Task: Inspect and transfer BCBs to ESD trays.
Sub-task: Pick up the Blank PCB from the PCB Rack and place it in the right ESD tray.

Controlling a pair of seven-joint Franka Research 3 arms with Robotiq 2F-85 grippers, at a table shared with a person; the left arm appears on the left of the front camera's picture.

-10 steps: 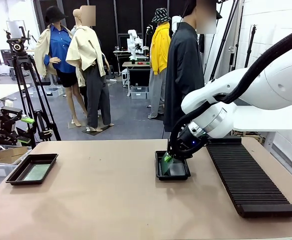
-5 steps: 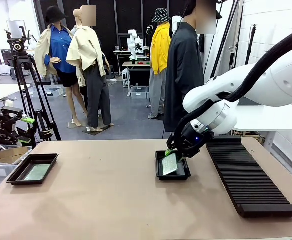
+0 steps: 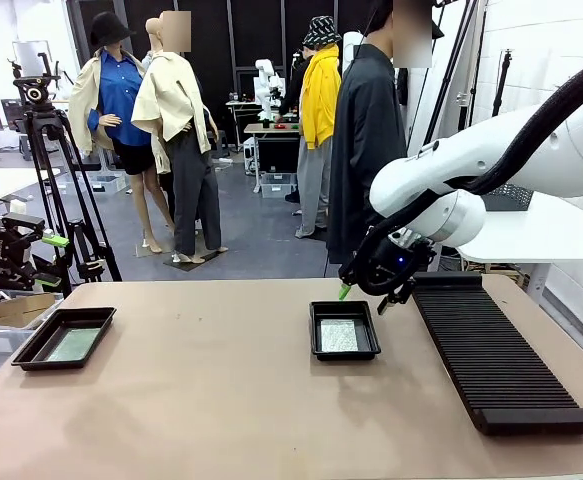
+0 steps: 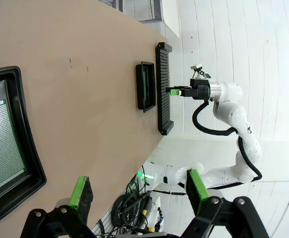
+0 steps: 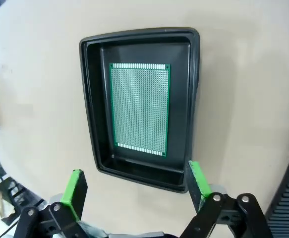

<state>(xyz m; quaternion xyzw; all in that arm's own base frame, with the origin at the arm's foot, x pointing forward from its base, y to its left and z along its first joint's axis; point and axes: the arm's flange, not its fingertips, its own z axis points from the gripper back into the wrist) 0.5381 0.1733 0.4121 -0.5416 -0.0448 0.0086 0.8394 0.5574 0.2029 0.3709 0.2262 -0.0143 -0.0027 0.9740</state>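
A green BCB (image 5: 140, 109) lies flat inside the black ESD tray (image 5: 193, 89) at the table's middle; the same board (image 3: 338, 335) and tray (image 3: 344, 353) show in the front view. My right gripper (image 3: 363, 300) hangs open above the tray's far edge, holding nothing; its green-padded fingers (image 5: 76, 191) frame the tray from above. A second ESD tray (image 3: 31, 352) at the far left holds another BCB (image 3: 74, 345). My left gripper (image 4: 138, 190) stands open beside that tray (image 4: 28, 148), whose board (image 4: 3, 144) shows at the picture's left.
A long black ribbed rack (image 3: 491, 350) lies along the table's right side, close to the middle tray. A camera tripod (image 3: 56, 180) stands off the table's far left corner. A mannequin in a dark coat (image 3: 368, 140) stands beyond the far edge.
My right gripper opened and let the BCB drop flat into the middle tray, then rose and drew back toward the far edge. The left arm has not moved.
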